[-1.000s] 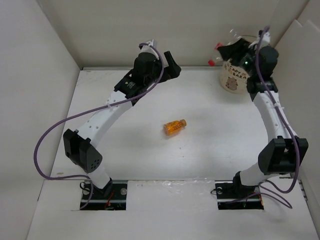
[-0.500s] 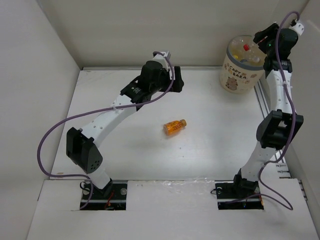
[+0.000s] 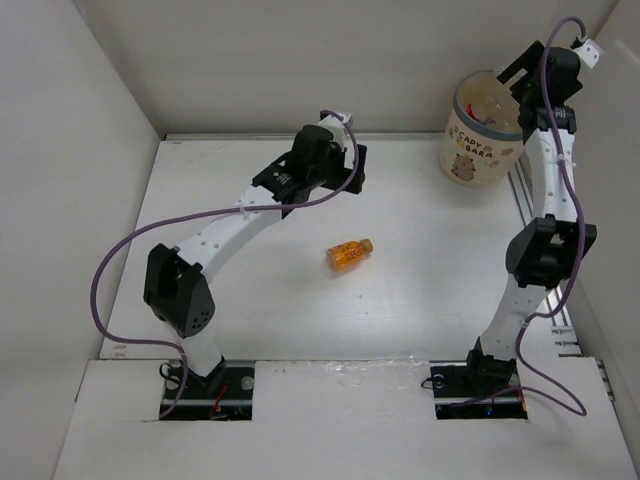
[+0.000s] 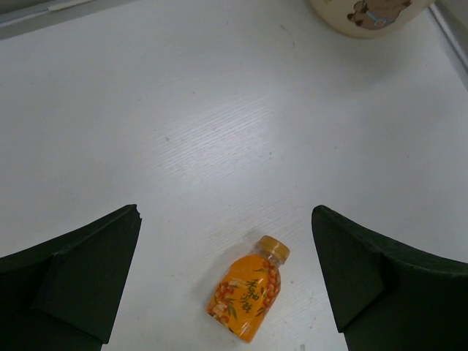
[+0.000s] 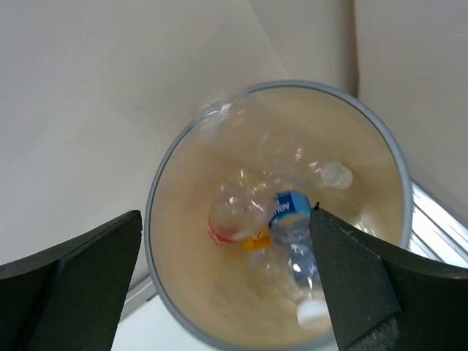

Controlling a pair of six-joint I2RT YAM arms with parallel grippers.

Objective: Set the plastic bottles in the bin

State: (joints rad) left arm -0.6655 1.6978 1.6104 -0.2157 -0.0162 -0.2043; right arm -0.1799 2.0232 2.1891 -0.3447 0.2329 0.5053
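An orange bottle (image 3: 350,253) (image 4: 248,296) lies on its side mid-table, cap toward the far right. My left gripper (image 3: 350,168) (image 4: 225,213) hovers open above and behind it, with the bottle low between its fingers in the left wrist view. The cream bin (image 3: 478,135) (image 5: 149,224) stands at the far right corner. My right gripper (image 3: 517,88) (image 5: 227,213) hangs open over its mouth, holding nothing. Inside the bin lie several bottles: a blue-labelled one (image 5: 292,213), a blurred clear one with a red band (image 5: 235,212), and one with a white cap (image 5: 314,312).
White walls enclose the table on the left, back and right. A metal rail (image 3: 522,195) runs along the right edge beside the bin. The bin's lower part (image 4: 369,11) shows at the top of the left wrist view.
My right gripper opened and let a bottle fall into the bin, then drew back over its rim. My left arm came down, toward the orange bottle.
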